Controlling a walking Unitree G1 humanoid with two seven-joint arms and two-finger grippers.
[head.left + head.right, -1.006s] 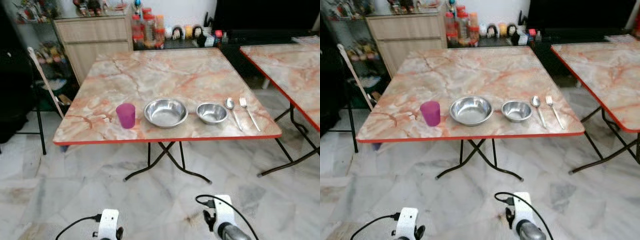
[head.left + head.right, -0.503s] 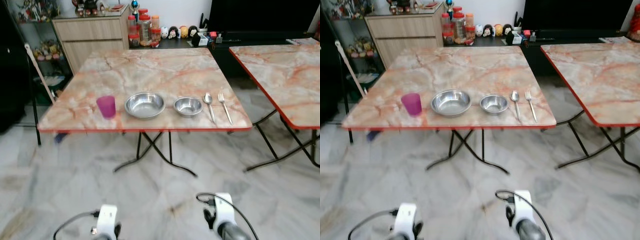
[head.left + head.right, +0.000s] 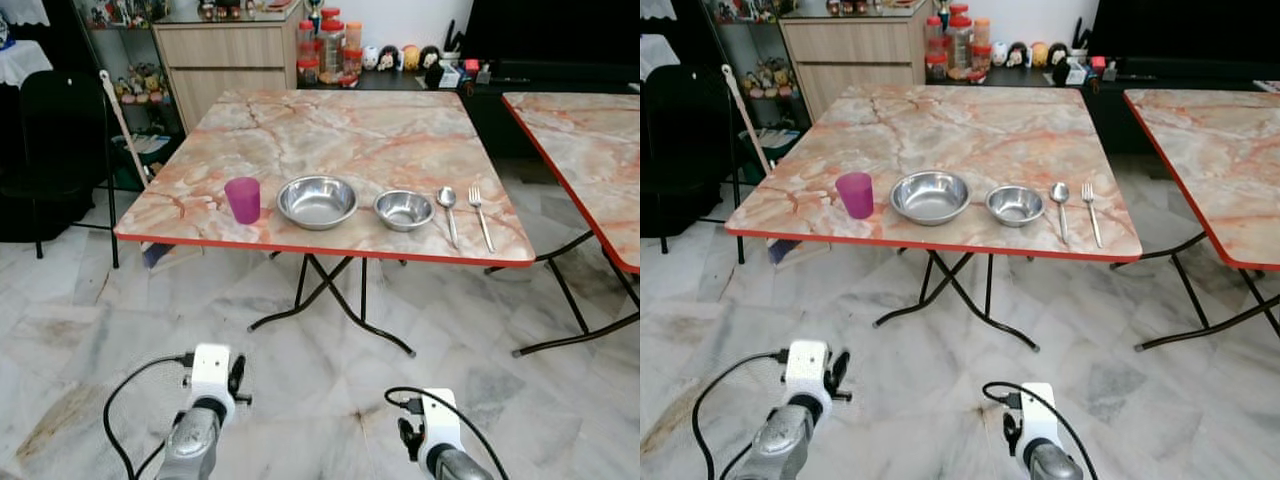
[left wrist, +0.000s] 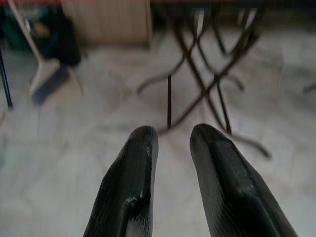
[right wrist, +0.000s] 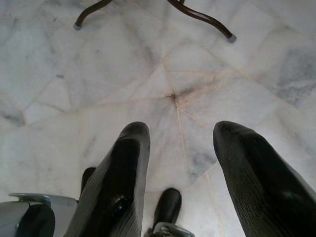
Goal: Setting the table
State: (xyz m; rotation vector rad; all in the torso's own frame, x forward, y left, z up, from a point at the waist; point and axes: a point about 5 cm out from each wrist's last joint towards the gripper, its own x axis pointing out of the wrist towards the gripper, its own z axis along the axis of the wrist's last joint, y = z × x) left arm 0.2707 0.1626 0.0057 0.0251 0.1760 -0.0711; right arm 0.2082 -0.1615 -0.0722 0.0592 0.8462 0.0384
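Place setting on the worktop [image 3: 340, 140] — cup [image 3: 242, 200] at 11 o'clock, fork [image 3: 479, 214] at 1 o'clock — well apart from both low, parted, empty jaws: left gripper [image 4: 170, 143], right gripper [image 5: 180, 138].

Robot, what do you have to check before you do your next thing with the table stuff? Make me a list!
1. Purple cup standing upright on the table: ok.
2. Big bowl and small bowl side by side, both empty: ok.
3. Spoon and fork lying next to the small bowl: ok.
4. Left gripper empty, fingers slightly apart: ok.
5. Right gripper open and empty: ok.
6. Close enough to reach the table: not ok, both grippers hang low over the floor.
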